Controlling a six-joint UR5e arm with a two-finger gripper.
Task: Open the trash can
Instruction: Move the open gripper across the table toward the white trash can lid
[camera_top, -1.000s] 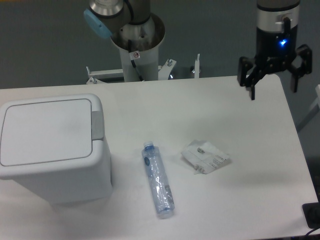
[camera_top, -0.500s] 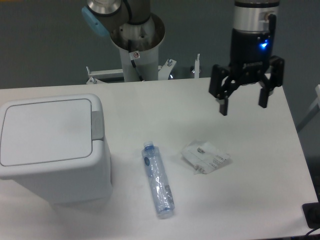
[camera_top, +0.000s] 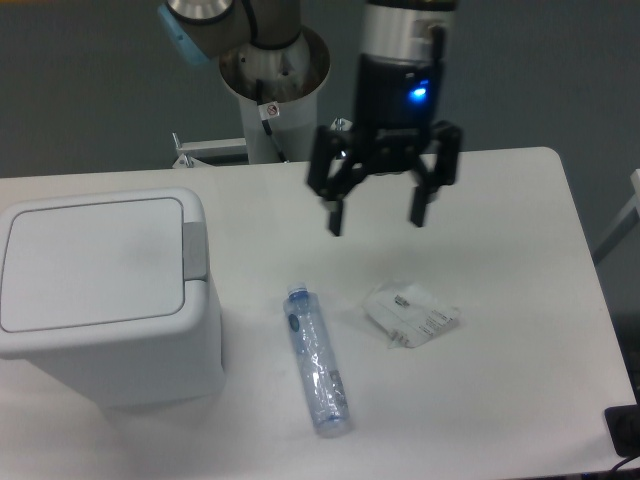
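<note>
Our end effector (camera_top: 377, 214) has swung left from the counter's (camera_top: 500, 300) far right, fingers spread, empty; trash can (camera_top: 100, 290) lid closed.

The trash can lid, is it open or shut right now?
Shut. The flat lid lies flush on the trash can, and the gripper is apart from it.

UR5e arm (camera_top: 250, 25): silver-grey tube links, light-blue joint cap (camera_top: 180, 35) top left, round grey base column with small red-marked label. Wrist section silver above, black below, blue LED lit. Black two-finger gripper (camera_top: 376, 218) with angular linkage fingers (camera_top: 334, 215).
</note>
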